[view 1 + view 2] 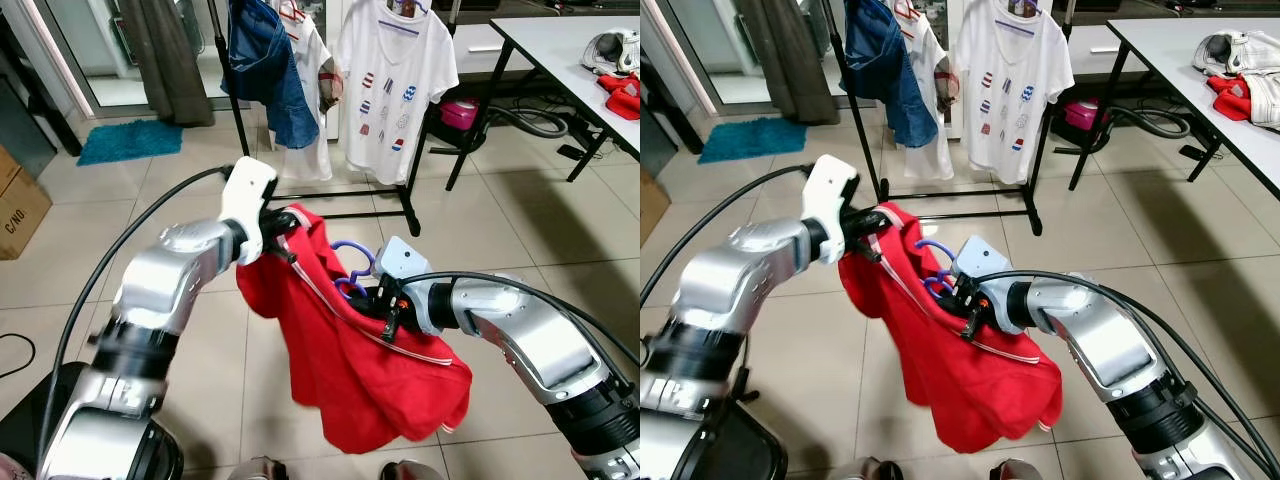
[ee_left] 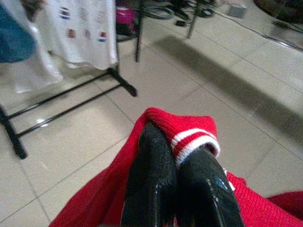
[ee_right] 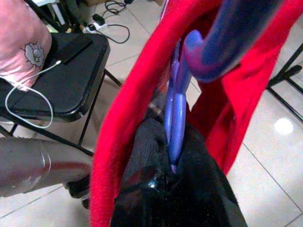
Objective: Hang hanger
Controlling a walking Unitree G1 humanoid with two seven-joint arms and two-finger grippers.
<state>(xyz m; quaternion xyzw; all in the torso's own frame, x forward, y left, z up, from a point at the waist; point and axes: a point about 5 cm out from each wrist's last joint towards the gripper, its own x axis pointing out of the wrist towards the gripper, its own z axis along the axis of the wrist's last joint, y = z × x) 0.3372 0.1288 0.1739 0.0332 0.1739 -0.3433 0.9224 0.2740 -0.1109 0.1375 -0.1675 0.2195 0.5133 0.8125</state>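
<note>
Midair, left fingers point(image 2: 177, 187) pinching red shirt point(image 1: 370, 375) collar, right fingers point(image 3: 177, 189) clamping purple hanger point(image 3: 176, 116).

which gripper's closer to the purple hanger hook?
Right. The right gripper is clamped on the purple hanger just below its hook; the left gripper pinches the red shirt's collar, off to the side.

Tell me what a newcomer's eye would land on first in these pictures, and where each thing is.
A bright red garment hangs in mid-air between both arms, right in front of the robot. The left gripper is shut on its white-striped collar, while the right gripper pinches the purple hanger poking out of the neck. Behind them, a black clothes rack carries a white printed T-shirt and a blue denim piece.
</note>
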